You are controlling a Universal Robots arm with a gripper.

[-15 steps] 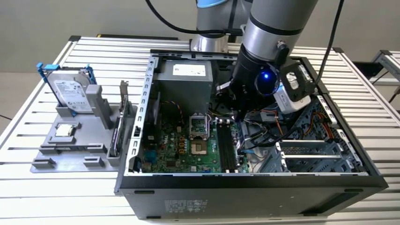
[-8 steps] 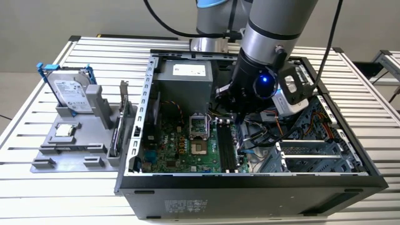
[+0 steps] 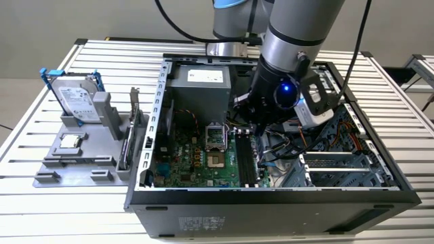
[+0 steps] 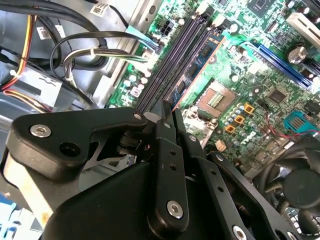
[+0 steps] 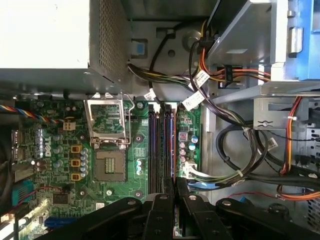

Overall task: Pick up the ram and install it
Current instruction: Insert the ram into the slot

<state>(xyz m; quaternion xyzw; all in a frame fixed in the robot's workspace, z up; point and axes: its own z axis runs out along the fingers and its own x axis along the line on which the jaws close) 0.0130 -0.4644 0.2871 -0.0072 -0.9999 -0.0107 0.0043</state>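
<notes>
Now the hand (image 5: 172, 187), clenched on the thin blue ram (image 5: 173, 150), holds it upright in the motherboard's black slots (image 5: 156, 150) inside the computer case (image 3: 271, 195).

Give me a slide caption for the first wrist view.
Gripper poised over the motherboard's black memory slots, beside the empty CPU socket.

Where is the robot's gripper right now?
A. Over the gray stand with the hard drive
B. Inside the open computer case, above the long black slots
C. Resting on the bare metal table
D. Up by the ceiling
B, because in the exterior view the gripper reaches down inside the computer case, and in the first wrist view it sits right over the black memory slots on the motherboard.
</notes>
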